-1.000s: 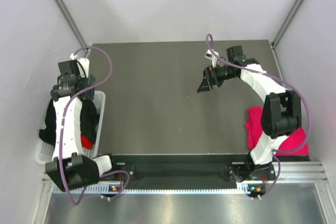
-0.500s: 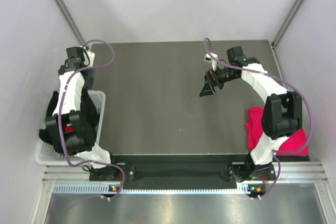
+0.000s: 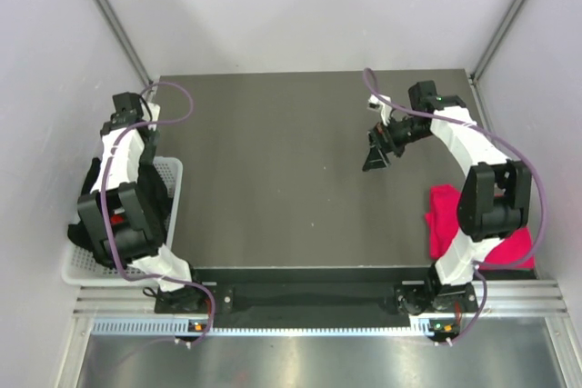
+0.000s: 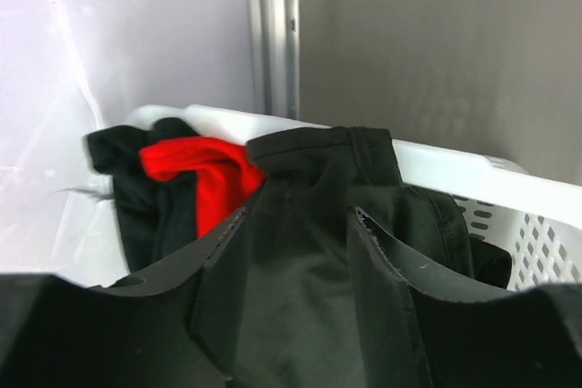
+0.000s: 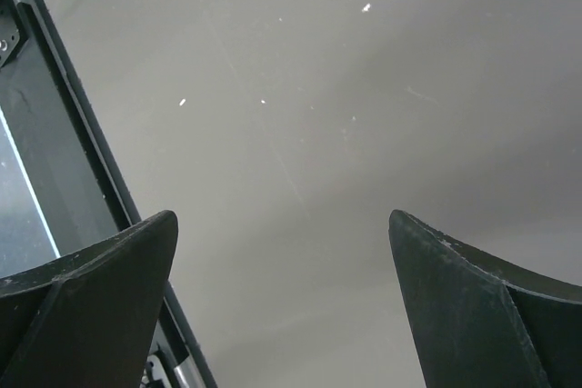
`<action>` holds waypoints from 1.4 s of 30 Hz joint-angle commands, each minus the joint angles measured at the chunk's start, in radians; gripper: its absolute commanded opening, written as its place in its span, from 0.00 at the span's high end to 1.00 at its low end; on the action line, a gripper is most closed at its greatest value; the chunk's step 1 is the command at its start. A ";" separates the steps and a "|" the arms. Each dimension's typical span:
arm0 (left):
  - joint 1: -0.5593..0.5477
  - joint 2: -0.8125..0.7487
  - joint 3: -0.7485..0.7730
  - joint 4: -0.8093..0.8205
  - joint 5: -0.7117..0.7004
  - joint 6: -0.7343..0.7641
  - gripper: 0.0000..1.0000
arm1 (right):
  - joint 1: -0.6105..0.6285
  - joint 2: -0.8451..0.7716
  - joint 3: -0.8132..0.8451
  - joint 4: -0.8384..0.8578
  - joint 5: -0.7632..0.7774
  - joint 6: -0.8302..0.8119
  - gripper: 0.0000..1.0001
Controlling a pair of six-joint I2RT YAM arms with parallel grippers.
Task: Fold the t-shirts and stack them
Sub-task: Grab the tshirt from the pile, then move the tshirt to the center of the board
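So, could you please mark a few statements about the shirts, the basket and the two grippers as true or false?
1. The pink t-shirt lies on the table near the right arm's base. True.
2. The right gripper holds a t-shirt. False: its jaws stand open and empty over bare table.
3. A red t-shirt lies in the white basket. True.
4. The white basket sits at the table's right edge. False: it sits at the left edge, under the left arm.
5. Cloth of a black t-shirt lies between the jaws of the left gripper. True.
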 commanded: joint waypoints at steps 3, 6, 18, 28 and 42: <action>0.020 0.027 -0.003 0.024 0.056 0.012 0.51 | -0.010 -0.086 0.014 -0.019 -0.025 -0.018 0.00; 0.022 0.040 0.000 0.015 0.065 0.011 0.63 | -0.010 -0.101 0.014 -0.020 -0.023 -0.006 0.00; 0.020 -0.089 0.359 -0.296 0.345 -0.055 1.00 | 0.001 -0.275 -0.025 0.182 0.176 0.146 0.00; -0.415 -0.221 0.768 -0.376 0.452 -0.104 1.00 | -0.163 -0.324 -0.157 0.510 -0.003 0.519 0.00; -0.599 -0.109 0.846 -0.390 0.760 -0.163 1.00 | -0.348 -0.405 -0.034 0.317 -0.197 0.303 0.00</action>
